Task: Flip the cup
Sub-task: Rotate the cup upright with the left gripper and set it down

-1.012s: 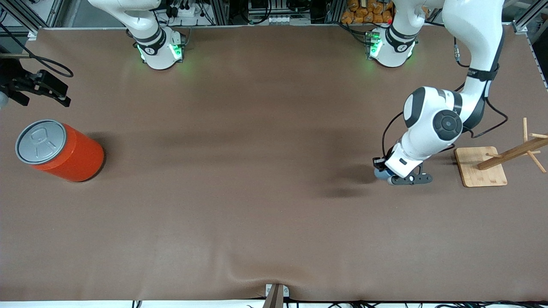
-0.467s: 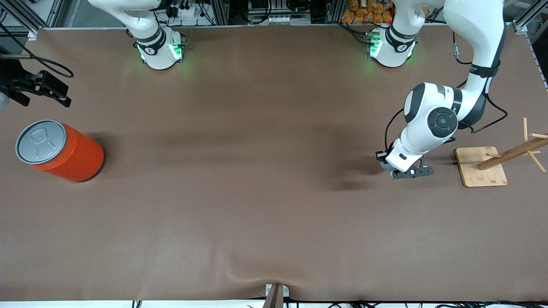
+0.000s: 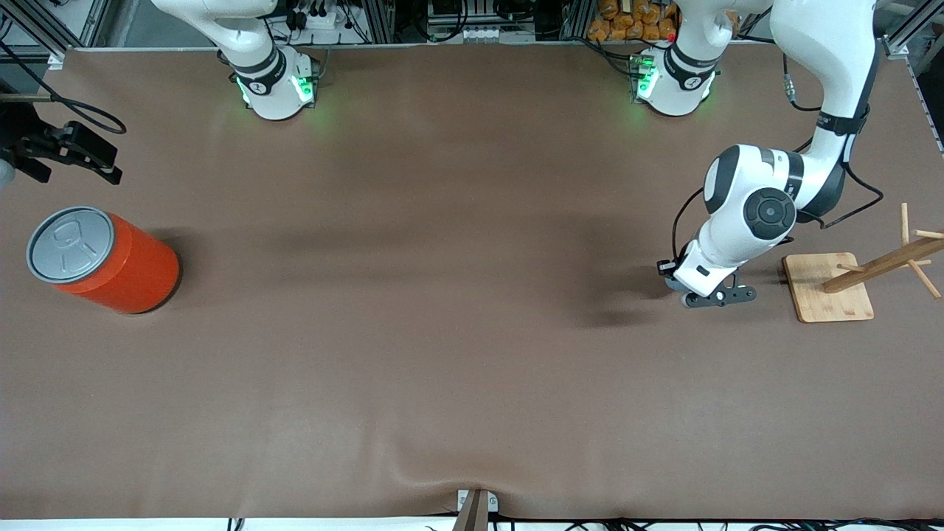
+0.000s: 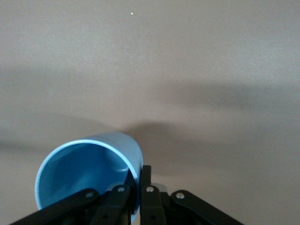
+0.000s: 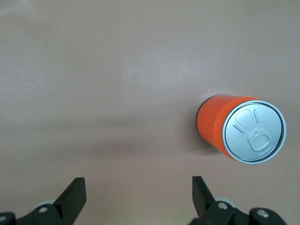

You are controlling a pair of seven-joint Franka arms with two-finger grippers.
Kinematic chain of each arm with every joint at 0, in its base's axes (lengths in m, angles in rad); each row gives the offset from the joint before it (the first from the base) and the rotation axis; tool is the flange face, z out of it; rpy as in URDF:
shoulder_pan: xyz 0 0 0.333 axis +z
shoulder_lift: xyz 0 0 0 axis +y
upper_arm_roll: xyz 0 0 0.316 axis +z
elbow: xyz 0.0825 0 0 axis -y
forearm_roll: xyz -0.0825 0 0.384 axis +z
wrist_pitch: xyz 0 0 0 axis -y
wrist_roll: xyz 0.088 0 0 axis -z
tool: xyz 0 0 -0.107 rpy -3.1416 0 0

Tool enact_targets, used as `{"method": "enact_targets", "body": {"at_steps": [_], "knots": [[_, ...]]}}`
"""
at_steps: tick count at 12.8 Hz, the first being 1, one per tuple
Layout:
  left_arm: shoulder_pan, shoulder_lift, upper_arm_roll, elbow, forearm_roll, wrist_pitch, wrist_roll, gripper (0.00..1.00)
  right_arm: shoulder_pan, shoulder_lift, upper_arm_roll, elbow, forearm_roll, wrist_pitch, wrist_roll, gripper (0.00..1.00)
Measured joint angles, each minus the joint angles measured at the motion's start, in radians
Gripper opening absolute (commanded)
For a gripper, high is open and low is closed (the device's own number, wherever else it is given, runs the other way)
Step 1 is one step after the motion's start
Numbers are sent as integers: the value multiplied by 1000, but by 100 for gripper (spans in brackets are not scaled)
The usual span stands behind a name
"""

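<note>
The cup (image 4: 86, 176) is a light-blue tumbler that shows in the left wrist view, tilted with its open mouth toward the camera. My left gripper (image 4: 139, 176) is shut on its rim, one finger inside and one outside. In the front view the left gripper (image 3: 712, 296) is low over the mat beside the wooden stand, and the cup is mostly hidden under the hand. My right gripper (image 3: 81, 151) waits at the right arm's end of the table, over the mat beside the orange can (image 3: 103, 259). It is open and empty in the right wrist view (image 5: 138, 192).
The large orange can with a grey lid (image 5: 241, 129) stands upright near the right arm's end of the table. A wooden peg stand on a square base (image 3: 830, 287) sits at the left arm's end, close to the left gripper. A brown mat covers the table.
The left hand has shifted a little toward the wooden stand and turned. The blue edge of the cup that showed under it in the front view is now mostly hidden. The right arm has not moved.
</note>
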Motion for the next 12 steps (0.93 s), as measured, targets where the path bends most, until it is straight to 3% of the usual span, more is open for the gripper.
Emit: {"method": "enact_targets", "body": {"at_steps": [2,3,4,6,12], "knots": [[2,6,0,0,5,12,0,27,0,0,0,0,0,0,0,100],[3,11,0,0,5,18,0,46,0,1,0,0,0,0,0,100],[4,16,0,3,5,25,0,72,0,1,0,0,0,0,0,100],[5,25,0,12,5,31,-2,100,0,3,0,0,0,0,0,100],[22,12,1,72,5,9,-3,100,0,6,0,1,0,0,0,100]]}}
